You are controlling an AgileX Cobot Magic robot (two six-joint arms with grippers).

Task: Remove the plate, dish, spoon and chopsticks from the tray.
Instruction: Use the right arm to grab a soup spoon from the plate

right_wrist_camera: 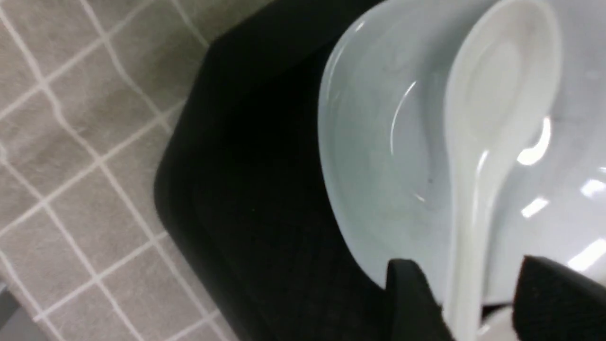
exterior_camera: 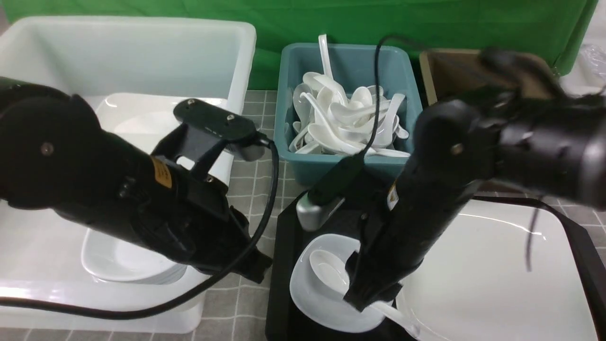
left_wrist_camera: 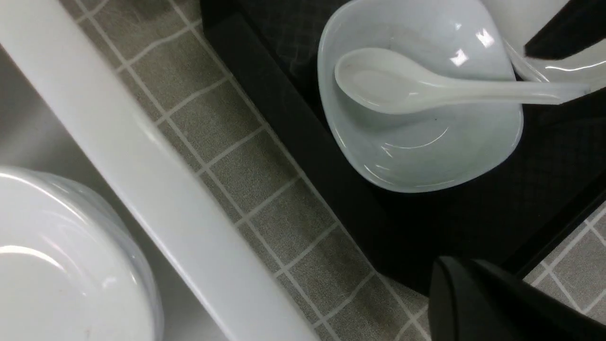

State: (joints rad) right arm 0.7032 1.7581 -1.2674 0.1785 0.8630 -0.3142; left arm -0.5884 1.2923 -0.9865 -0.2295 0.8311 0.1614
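Note:
The black tray (exterior_camera: pixel 284 237) holds the small dish (exterior_camera: pixel 307 298) at its left end, with the white spoon (exterior_camera: pixel 326 272) lying in it. The spoon's handle runs out over the rim toward the large plate (exterior_camera: pixel 487 274). My right gripper (exterior_camera: pixel 367 298) is down at that handle. In the right wrist view its fingers stand apart on either side of the handle, so the right gripper (right_wrist_camera: pixel 473 284) is open around the spoon (right_wrist_camera: pixel 502 94) over the dish (right_wrist_camera: pixel 378 166). My left gripper (exterior_camera: pixel 258 270) hangs shut beside the tray's left edge (left_wrist_camera: pixel 331 180). The chopsticks are out of view.
A big white tub (exterior_camera: pixel 142 57) at the left holds stacked plates and a stack of dishes (exterior_camera: pixel 123 260). Behind the tray stand a teal tub (exterior_camera: pixel 293 71) full of spoons and a brown tub (exterior_camera: pixel 450 71). Grey tiled cloth (exterior_camera: pixel 251 180) covers the table.

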